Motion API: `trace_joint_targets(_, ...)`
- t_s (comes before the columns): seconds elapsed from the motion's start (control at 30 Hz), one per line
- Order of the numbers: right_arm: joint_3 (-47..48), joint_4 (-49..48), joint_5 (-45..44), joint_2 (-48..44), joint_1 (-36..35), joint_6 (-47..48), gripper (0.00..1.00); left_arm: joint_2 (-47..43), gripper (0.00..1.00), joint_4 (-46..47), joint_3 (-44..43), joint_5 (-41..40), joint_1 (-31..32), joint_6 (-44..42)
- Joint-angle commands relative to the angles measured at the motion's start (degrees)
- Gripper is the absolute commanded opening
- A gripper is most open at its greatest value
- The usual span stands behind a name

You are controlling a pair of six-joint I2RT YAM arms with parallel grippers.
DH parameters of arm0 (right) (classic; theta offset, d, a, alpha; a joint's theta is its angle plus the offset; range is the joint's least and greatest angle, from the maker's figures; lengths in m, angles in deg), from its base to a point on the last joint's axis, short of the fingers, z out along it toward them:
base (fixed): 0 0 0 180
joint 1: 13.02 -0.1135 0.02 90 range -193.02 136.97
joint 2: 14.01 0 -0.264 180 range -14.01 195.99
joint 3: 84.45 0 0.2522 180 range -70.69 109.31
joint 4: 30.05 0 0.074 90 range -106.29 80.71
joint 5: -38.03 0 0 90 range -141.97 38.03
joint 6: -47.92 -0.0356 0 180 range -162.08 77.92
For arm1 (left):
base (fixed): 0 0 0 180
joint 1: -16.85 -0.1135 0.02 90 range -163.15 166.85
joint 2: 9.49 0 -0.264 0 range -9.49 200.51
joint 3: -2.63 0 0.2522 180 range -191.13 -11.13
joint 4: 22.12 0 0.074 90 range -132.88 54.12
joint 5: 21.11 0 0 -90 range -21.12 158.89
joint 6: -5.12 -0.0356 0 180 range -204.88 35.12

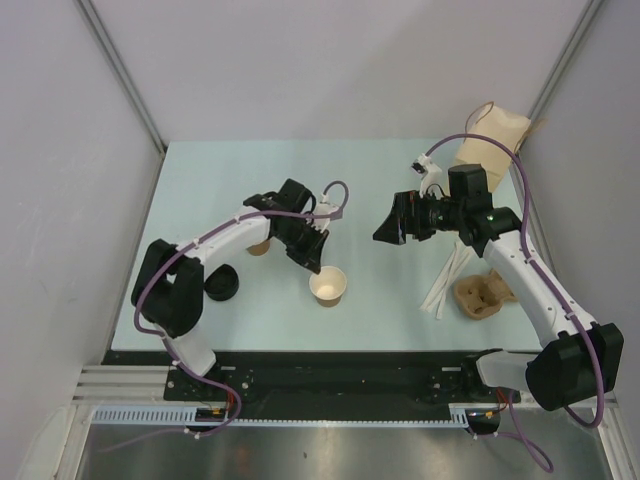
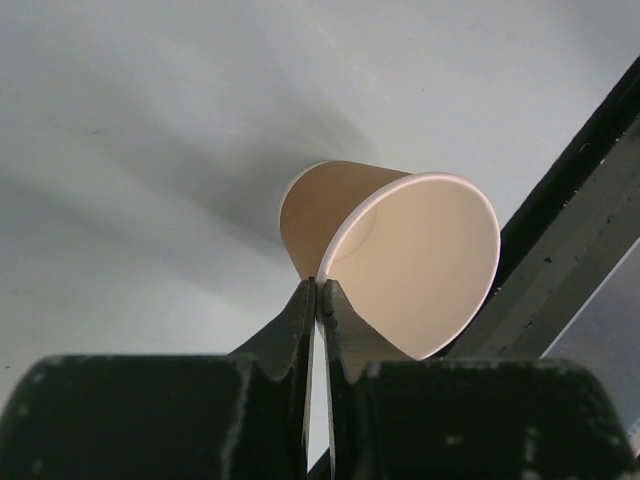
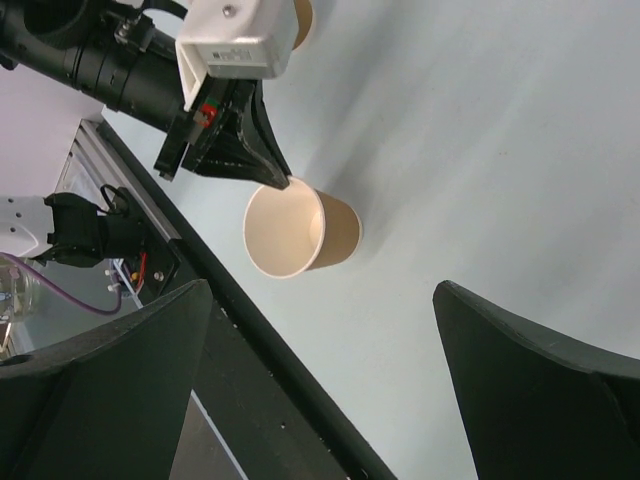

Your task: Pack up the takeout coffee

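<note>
Pinching the thin rolled rim of an open cup (image 1: 328, 286), my left tool (image 1: 314, 264) has its two black fingers (image 2: 300, 320) drawn almost together, with only the paper wall between their tips. The cup is tan kraft paper outside and smooth matte white inside, a short tapered cone with no lid on it. It sits near the middle of the pale, flat worktop (image 1: 200, 190), towards the near edge, mouth up. In the left wrist view its round mouth fills the centre and throws a soft shadow on the surface behind.

A second cup (image 1: 259, 247) of the same tan paper stands just behind the left arm, mostly hidden by the white link. A round black plastic lid (image 1: 221, 283) lies flat near the left arm's base, apart from both cups.

My right tool (image 1: 390, 230) hangs above the worktop right of centre with its jaws spread wide and nothing between them; its dark wedge-shaped fingers (image 3: 110, 390) frame the open cup in the wrist view.

On the right, a brown moulded-pulp tray (image 1: 482, 295) with rough rounded wells lies beside some thin white sticks (image 1: 448, 278). A tan paper bag (image 1: 490, 145) occupies the far right corner.
</note>
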Motion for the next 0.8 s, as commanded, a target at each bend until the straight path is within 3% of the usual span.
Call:
trace_joint_targets(0.0, 0.14, -2.04, 1.34, -0.82, 0.21, -0.32, 1.00, 0.36, 0.11, 0.92, -1.54, 0.68, 1.89, 0.64)
trace_joint_targets(0.1, 0.14, -2.04, 1.16, -1.08, 0.21, -0.06, 1.00, -0.34, 0.20, 0.22, -2.24, 0.16, 1.89, 0.02)
trace_joint_targets(0.2, 0.23, -1.87, 1.16, -1.34, 0.21, 0.12, 1.00, -3.40, 0.41, -1.01, -3.12, -0.19, 1.72, -1.55)
trace_joint_targets(0.23, 0.23, -1.87, 1.25, -1.34, 0.21, 0.29, 1.00, -4.55, 0.54, -0.92, -3.04, -0.19, 1.02, -1.91)
trace_joint_targets(0.3, 0.23, -2.04, 1.34, -1.43, 0.21, 0.29, 1.00, -8.58, 0.62, -0.84, -2.60, 0.50, -0.38, -2.52)
trace_joint_targets(0.33, 0.23, -2.30, 1.42, -1.52, 0.21, 0.38, 1.00, -9.91, 0.74, -1.36, -2.77, 1.38, -2.65, -2.61)
trace_joint_targets(0.43, 0.23, -2.31, 1.51, -1.96, 0.30, 0.73, 1.00, -16.24, 0.91, -3.55, -3.57, 5.33, -10.02, -3.75)
trace_joint_targets(0.5, 0.23, -2.22, 1.42, -2.22, 0.30, 1.26, 1.00, -19.67, 0.96, -5.13, -3.39, 6.83, -14.69, -5.77)
trace_joint_targets(0.53, 0.23, -2.04, 1.34, -2.48, 0.30, 1.43, 1.00, -23.34, 1.00, -6.97, -3.04, 8.32, -19.94, -8.91)
trace_joint_targets(0.63, 0.23, -1.87, 1.60, -2.49, 0.30, 1.79, 0.99, -28.89, 0.99, -13.73, -0.76, 7.89, -29.44, -15.86)
trace_joint_targets(0.67, 0.23, -1.78, 1.60, -2.49, 0.21, 1.87, 1.00, -29.95, 0.98, -15.93, 0.73, 7.37, -31.40, -21.63)
trace_joint_targets(0.77, 0.23, -2.13, 1.77, -1.96, 0.13, 1.88, 0.99, -33.56, 0.92, -19.99, 6.25, 1.68, -36.42, -28.27)
